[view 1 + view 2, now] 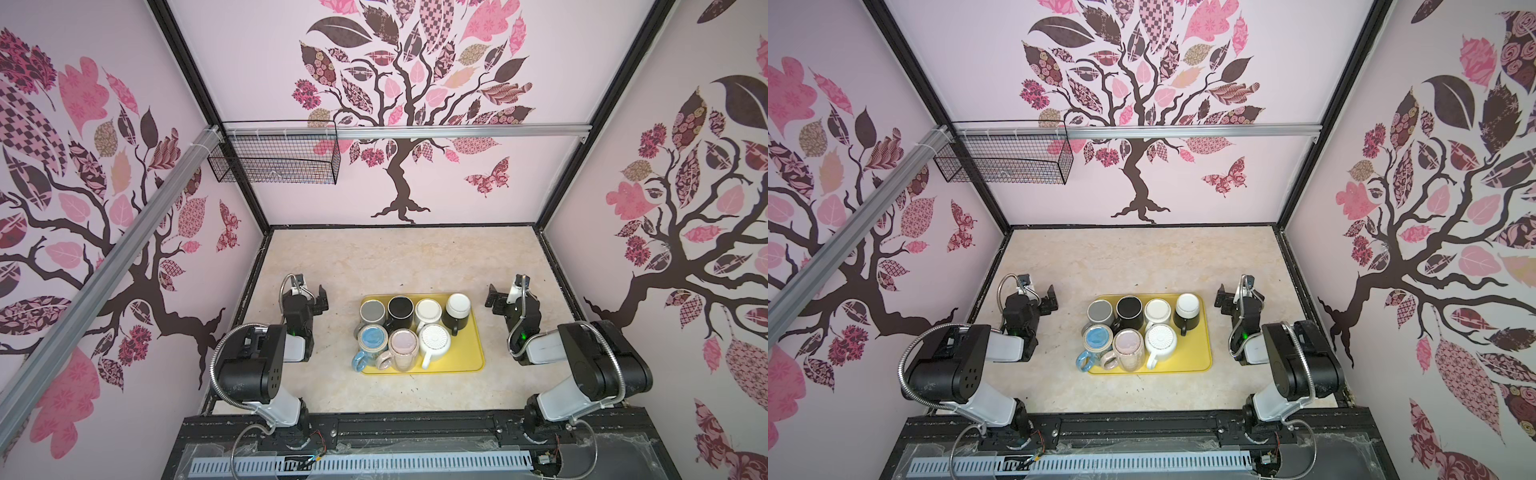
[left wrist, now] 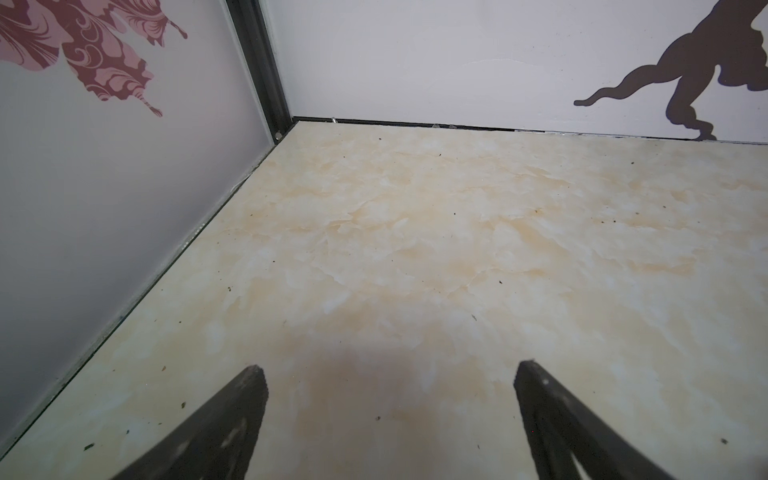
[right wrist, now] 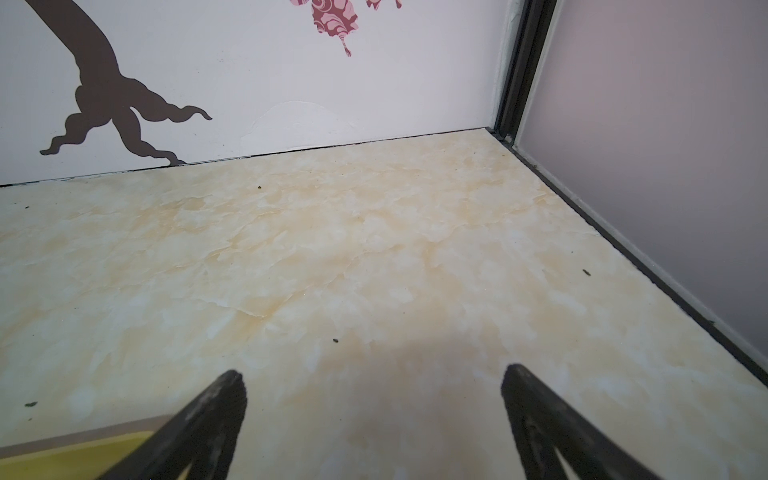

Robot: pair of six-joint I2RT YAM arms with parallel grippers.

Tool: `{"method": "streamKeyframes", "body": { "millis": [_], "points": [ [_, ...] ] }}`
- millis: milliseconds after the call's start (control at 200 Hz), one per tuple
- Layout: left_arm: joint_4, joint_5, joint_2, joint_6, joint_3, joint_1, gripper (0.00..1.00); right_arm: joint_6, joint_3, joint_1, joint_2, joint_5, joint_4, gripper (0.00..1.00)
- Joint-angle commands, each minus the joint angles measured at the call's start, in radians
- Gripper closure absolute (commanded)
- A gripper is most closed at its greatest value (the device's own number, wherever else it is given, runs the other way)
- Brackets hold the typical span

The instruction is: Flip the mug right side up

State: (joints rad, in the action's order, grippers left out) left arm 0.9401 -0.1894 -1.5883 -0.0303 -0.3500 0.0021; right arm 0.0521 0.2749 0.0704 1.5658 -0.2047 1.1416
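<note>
In both top views, mugs (image 1: 400, 309) stand bottom-up, crowded on a yellow tray (image 1: 477, 347) mid-table; left gripper (image 1: 320, 298) and right gripper (image 1: 493, 298) flank it well apart, jaws spread, empty. Left wrist: bare table (image 2: 415, 249) runs to the far-left corner. Right wrist: open surface to the far-right corner, tray edge near.

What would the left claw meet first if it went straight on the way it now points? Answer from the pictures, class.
Probably the bare tabletop, short of the back wall. The left claw seems angled downward and nothing stands in between, though depth is unclear.
</note>
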Motion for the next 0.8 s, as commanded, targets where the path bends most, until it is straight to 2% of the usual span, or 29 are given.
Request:
{"method": "streamKeyframes", "body": {
  "millis": [0,705,755,795],
  "points": [
    [0.012,0.015,0.004,-0.014,-0.023,0.011,0.03,-0.008,0.012,-0.004,0.000,0.003,0.022,0.00],
    [0.015,0.011,0.006,-0.008,-0.021,0.007,0.04,-0.006,0.011,-0.004,-0.003,0.011,0.021,0.00],
    [-0.038,-0.013,0.055,0.008,-0.029,-0.010,0.04,-0.026,0.012,-0.003,-0.014,0.040,0.037,0.00],
    [-0.096,-0.029,0.105,0.016,-0.037,-0.018,0.03,-0.024,0.024,-0.004,-0.045,0.032,-0.017,0.00]
  ]
}}
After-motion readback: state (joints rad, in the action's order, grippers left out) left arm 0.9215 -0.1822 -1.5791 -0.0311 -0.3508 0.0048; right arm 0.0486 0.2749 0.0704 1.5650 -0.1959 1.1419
